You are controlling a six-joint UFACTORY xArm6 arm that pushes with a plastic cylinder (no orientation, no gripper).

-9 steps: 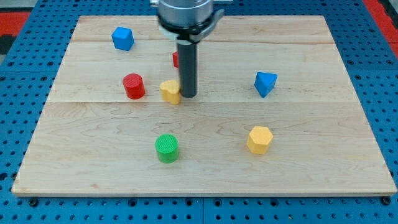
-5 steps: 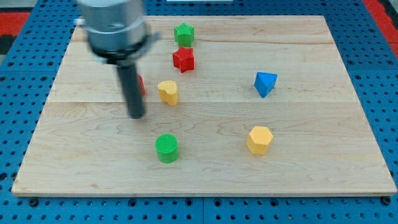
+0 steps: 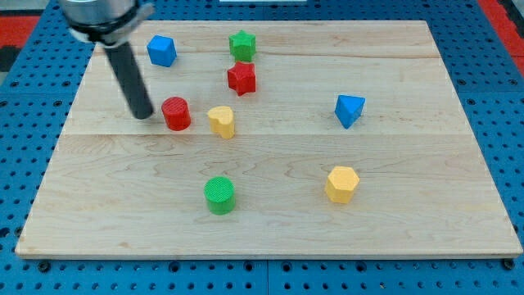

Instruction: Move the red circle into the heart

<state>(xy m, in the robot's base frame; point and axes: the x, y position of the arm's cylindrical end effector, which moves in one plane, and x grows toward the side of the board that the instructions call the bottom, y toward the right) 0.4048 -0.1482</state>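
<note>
The red circle (image 3: pixel 176 113) stands on the wooden board (image 3: pixel 409 221), left of centre. The yellow heart (image 3: pixel 221 121) stands just to its right, a small gap between them. My tip (image 3: pixel 142 115) rests on the board close to the red circle's left side, apart from it by a narrow gap. The dark rod rises from the tip toward the view's top left.
A blue cube (image 3: pixel 161 50) is at the top left. A green star (image 3: pixel 241 43) and a red star (image 3: pixel 241 78) stand at top centre. A blue block (image 3: pixel 349 109) is at the right, a yellow hexagon (image 3: pixel 341 183) at lower right, a green circle (image 3: pixel 219 195) at bottom centre.
My tip has moved from the right of the yellow heart, past the front of the red circle, to the red circle's left side. No block has visibly moved.
</note>
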